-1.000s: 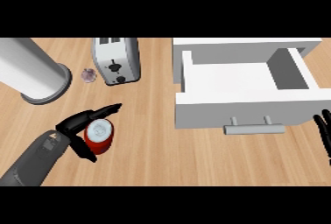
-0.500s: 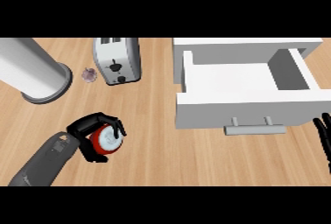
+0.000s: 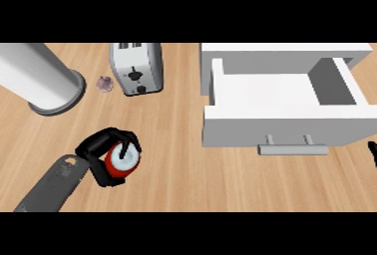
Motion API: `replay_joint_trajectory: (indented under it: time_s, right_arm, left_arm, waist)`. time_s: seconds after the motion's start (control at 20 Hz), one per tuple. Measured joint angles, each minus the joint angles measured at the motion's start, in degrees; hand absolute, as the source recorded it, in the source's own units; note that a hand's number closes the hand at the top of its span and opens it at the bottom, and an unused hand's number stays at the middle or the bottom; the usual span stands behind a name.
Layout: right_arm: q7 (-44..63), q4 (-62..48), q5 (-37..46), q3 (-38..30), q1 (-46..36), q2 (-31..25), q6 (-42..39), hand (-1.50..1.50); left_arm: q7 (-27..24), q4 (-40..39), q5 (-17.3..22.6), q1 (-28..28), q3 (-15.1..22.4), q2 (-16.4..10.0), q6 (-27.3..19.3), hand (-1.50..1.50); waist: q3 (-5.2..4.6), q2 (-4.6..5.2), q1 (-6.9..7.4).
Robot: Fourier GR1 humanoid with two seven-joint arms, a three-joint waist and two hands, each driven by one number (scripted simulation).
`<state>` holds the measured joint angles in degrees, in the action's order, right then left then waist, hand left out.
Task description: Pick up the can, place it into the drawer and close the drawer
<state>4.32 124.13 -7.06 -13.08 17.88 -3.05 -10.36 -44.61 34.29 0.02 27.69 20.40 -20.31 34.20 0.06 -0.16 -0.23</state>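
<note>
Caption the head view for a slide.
Left hand curled round the red can on the counter; white drawer open at right.

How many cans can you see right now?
1. The can is at the lower left, with the left hand curled round it, well left of the open drawer. No other can shows, in the drawer or elsewhere.

Red can (image 3: 115, 165), white drawer (image 3: 283, 132), perhaps a purplish lump (image 3: 105, 83)

The can (image 3: 117, 167) is partly hidden by the left hand (image 3: 101, 143) curled round it. The right hand (image 3: 372, 151) is cut off by the right edge.
</note>
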Motion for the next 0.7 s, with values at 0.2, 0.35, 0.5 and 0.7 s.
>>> replay_joint_trajectory:
  time_s: [0.2,0.35,0.5,0.7]
  right_arm:
    - [-0.20,0.16,0.19,-0.91,0.60,0.17,0.58,-1.50]
    - [-0.08,0.51,-0.32,-1.38,0.74,0.05,0.48,-1.50]
    - [0.34,0.48,-0.06,-1.40,-0.07,0.14,0.89,-1.50]
    - [0.50,1.81,-0.77,-1.61,0.99,0.38,0.22,-1.50]
  left_arm:
    - [3.70,-3.27,9.39,-1.77,-11.47,1.95,-12.05,1.50]
    - [6.38,-2.85,14.12,-1.65,-17.22,4.71,-20.77,1.50]
    - [11.44,2.16,16.62,-0.89,-19.62,6.31,-27.20,1.50]
    - [18.88,13.50,16.32,-1.78,-18.25,9.00,-35.15,1.50]
  waist:
    - [0.01,-0.19,1.99]
    - [0.05,-0.34,1.87]
    - [0.07,-0.38,1.65]
    - [0.06,-0.42,1.27]
